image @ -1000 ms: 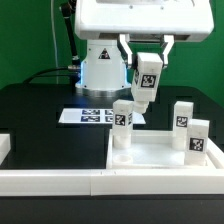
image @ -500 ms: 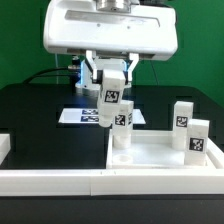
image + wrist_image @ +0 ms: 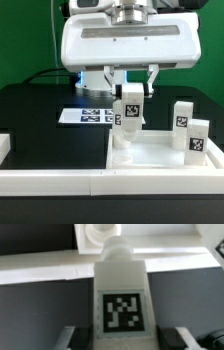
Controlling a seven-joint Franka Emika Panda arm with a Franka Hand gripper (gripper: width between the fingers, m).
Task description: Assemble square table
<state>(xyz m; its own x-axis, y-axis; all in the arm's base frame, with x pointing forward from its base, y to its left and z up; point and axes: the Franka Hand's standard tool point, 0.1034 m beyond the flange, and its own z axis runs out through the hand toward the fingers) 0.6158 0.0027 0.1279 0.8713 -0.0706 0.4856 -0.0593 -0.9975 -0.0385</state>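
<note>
Jaws closed on a leg point(image 3: 131, 103), held upright just in front of another leg point(image 3: 124, 143) standing in the tabletop point(image 3: 165, 154). Wrist view: held leg point(image 3: 122, 294) between the fingers point(image 3: 179, 338).

The arm's wrist housing point(image 3: 130, 45) is broad, white and boxy with rounded corners. Its base point(image 3: 97, 72) is white, lit blue. Light, thin fingers point(image 3: 150, 78) hang from the tool point(image 3: 130, 85).
</note>
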